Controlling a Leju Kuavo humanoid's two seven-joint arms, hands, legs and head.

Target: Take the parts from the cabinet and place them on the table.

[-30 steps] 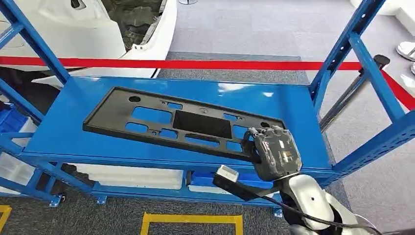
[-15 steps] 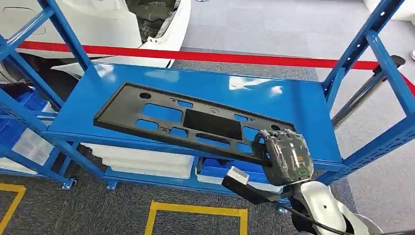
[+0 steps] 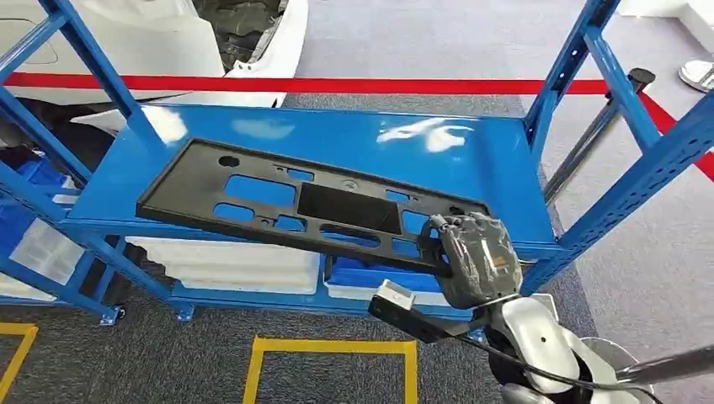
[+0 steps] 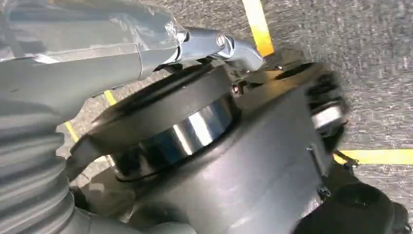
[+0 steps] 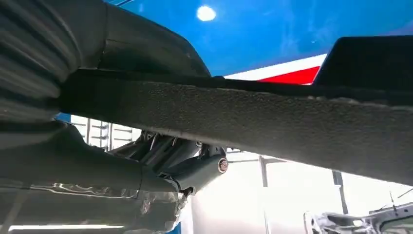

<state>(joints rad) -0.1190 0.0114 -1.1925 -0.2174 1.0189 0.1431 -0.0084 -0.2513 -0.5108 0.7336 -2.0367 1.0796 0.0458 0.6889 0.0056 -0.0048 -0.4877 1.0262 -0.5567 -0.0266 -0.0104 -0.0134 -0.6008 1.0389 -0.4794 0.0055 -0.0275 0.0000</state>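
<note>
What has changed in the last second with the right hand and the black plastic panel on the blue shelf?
Mostly the camera swung, so the whole scene shifts in the head view. The flat black plastic panel with cut-outs now sticks out over the front edge of the blue metal shelf at the gripped end, a little further than before. The right hand still grips the panel's right end, and the red barrier tape stays behind.

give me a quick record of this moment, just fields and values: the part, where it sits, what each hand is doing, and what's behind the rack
part: long flat black plastic panel with cut-outs
location: held above the blue metal rack shelf, near edge jutting past the shelf front
right hand: grips the panel's right near corner
left hand: hangs low over grey floor with yellow tape lines, hold unclear
behind rack: red barrier strip
</note>
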